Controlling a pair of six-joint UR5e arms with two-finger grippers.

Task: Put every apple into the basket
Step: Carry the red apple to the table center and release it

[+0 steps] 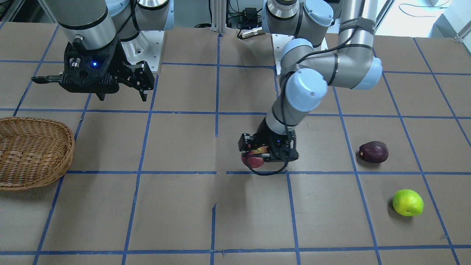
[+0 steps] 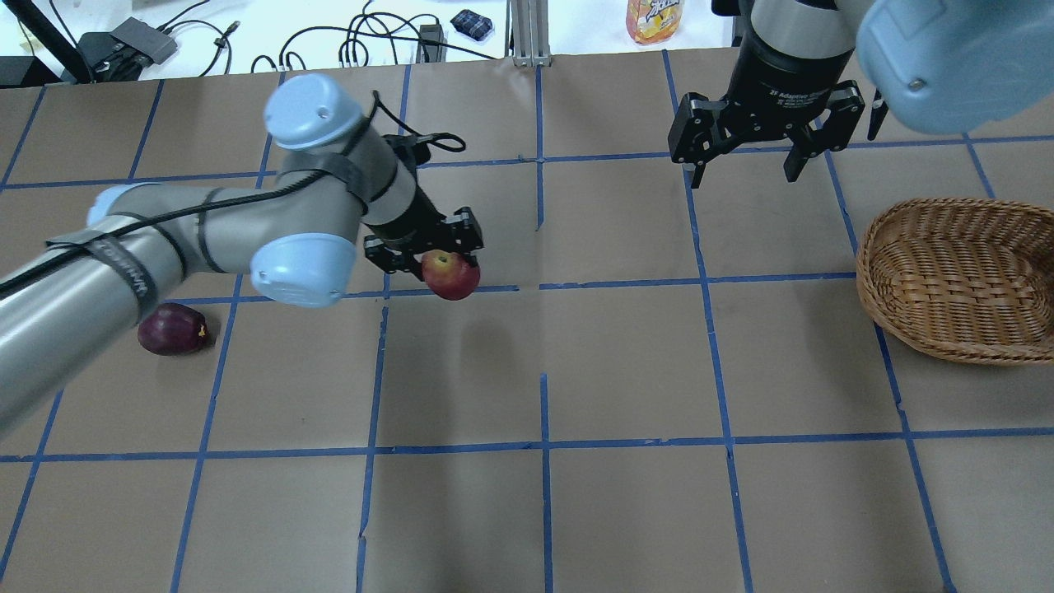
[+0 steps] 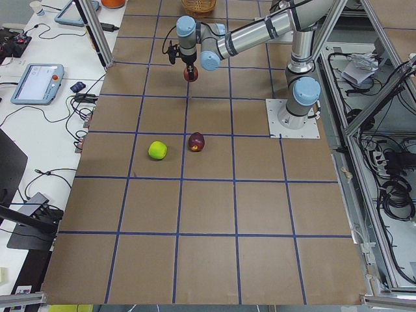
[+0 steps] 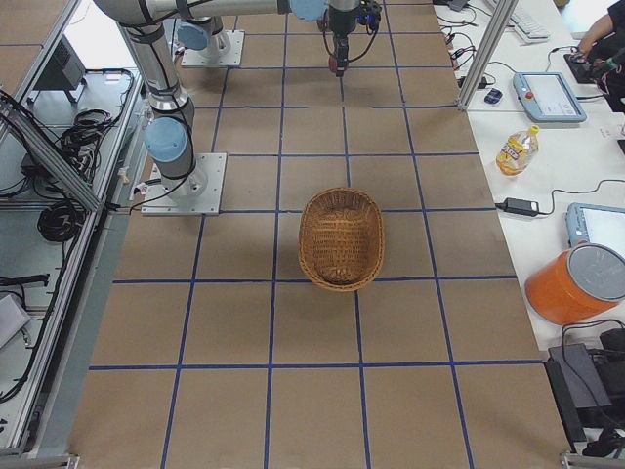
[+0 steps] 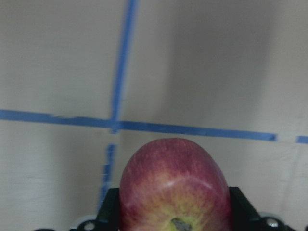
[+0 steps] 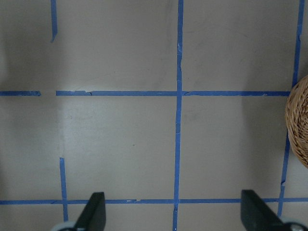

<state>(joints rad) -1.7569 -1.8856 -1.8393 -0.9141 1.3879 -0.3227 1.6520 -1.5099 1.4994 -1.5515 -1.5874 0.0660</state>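
My left gripper [image 2: 445, 262] is shut on the red apple [image 2: 450, 275] and holds it above the table's middle; the apple fills the left wrist view [image 5: 174, 187] and shows from the front [image 1: 253, 158]. The maroon apple [image 2: 172, 329] lies on the table on my left, also in the front view [image 1: 373, 151]. The green apple [image 1: 407, 202] lies just beyond the maroon one; the left arm hides it overhead. The wicker basket [image 2: 959, 277] sits at my right, empty [image 1: 31, 152]. My right gripper [image 2: 745, 169] hangs open and empty, high above the table beside the basket.
The table is brown paper with a blue tape grid. A drink bottle [image 2: 655, 18] and cables lie beyond the far edge. The basket's rim [image 6: 297, 127] shows at the right edge of the right wrist view.
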